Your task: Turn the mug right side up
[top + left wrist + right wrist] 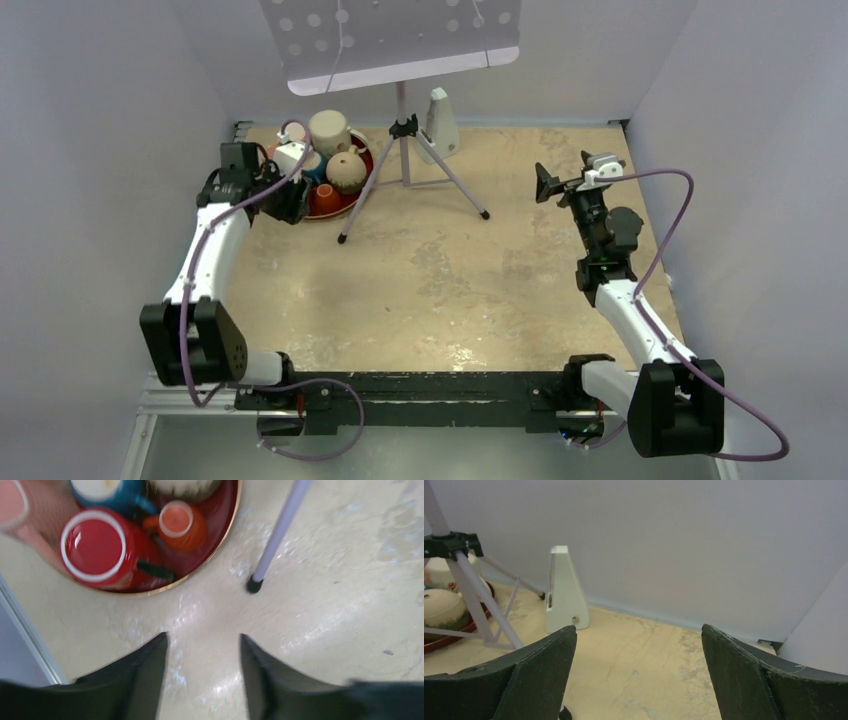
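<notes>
Hovering near tray [220, 535], left gripper [202, 641] parted, empty; right gripper [639, 632] wide; mug [95, 547] seemingly inverted.

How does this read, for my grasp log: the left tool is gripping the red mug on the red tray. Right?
No. The left tool holds nothing; the left wrist view shows only bare table between its fingers. The red mug does sit on the red tray.

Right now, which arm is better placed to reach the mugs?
Left. The left gripper, open, hovers beside the tray of mugs; the right gripper is across the table, facing the back wall.
</notes>
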`<state>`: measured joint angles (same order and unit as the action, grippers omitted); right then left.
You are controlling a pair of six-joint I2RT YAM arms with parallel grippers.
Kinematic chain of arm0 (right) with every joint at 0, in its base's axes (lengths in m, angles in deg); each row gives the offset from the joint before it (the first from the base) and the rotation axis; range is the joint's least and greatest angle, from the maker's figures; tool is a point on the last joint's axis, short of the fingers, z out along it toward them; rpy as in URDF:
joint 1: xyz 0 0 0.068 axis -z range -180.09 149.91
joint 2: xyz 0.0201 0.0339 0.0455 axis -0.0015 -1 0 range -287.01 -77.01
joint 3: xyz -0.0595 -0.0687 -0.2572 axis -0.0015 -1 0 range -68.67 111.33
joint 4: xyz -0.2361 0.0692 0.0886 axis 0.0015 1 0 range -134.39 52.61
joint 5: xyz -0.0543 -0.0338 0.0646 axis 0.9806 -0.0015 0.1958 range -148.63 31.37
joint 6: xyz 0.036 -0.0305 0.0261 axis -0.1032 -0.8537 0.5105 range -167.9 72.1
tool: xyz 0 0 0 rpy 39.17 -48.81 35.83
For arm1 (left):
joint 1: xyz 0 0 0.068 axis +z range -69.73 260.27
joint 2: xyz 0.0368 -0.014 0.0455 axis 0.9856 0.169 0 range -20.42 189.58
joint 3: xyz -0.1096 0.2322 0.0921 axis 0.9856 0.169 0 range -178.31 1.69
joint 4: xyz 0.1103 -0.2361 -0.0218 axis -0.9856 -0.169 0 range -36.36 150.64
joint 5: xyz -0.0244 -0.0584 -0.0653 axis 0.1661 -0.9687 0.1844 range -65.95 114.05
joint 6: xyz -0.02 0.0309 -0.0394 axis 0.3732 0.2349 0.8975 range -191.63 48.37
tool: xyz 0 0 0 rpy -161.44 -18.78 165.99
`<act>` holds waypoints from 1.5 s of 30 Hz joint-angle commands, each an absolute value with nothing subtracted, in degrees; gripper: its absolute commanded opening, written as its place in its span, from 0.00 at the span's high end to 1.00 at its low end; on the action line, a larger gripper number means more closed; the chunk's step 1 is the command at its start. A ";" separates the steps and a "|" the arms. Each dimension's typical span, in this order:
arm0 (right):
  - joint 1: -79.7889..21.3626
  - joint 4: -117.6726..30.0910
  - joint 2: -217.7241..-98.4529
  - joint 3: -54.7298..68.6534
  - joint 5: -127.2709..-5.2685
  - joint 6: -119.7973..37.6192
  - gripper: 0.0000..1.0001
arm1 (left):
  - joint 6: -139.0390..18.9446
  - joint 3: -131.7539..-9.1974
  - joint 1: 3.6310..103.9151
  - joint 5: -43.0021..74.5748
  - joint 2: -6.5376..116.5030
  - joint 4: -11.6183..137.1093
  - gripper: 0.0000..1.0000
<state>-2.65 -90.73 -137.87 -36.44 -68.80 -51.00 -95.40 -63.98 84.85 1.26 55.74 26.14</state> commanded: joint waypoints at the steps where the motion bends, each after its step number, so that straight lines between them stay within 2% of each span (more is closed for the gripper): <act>1: -2.71 -88.28 -137.01 -34.42 -73.33 -50.29 0.02 | -88.80 -76.57 86.34 15.27 67.45 12.69 0.54; 3: -2.96 -89.21 -137.02 -35.13 -73.66 -49.63 0.02 | -75.18 -81.70 85.49 23.71 71.58 9.10 0.60; 6: -3.21 -89.84 -137.78 -35.46 -73.49 -48.44 0.03 | -58.62 -84.45 82.13 31.86 74.64 7.20 0.62; 10: -3.28 -90.06 -138.32 -35.27 -73.15 -45.57 0.04 | -54.91 -84.18 75.14 41.18 77.42 13.98 0.58; 16: -3.46 -89.86 -136.31 -36.13 -71.38 -42.30 0.06 | -47.53 -90.53 74.76 49.19 86.88 13.61 0.54; 25: -3.92 -88.42 -131.53 -37.65 -68.79 -38.50 0.09 | -41.54 -95.91 75.92 50.63 95.25 14.23 0.55; 30: -4.14 -86.12 -129.19 -37.82 -67.88 -39.36 0.08 | -39.37 -104.51 77.99 47.87 101.80 7.19 0.58; 40: -4.14 -85.04 -125.61 -38.96 -66.24 -39.08 0.08 | -39.20 -104.62 78.71 46.01 102.88 5.25 0.62; 45: -4.15 -83.94 -123.46 -39.07 -65.44 -40.14 0.08 | -39.63 -105.83 79.13 44.70 104.15 4.44 0.73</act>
<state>-3.92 -84.24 -125.61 -39.02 -67.10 -39.98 -40.54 -102.95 78.25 46.37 102.58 5.03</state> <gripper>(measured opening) 0.916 0.315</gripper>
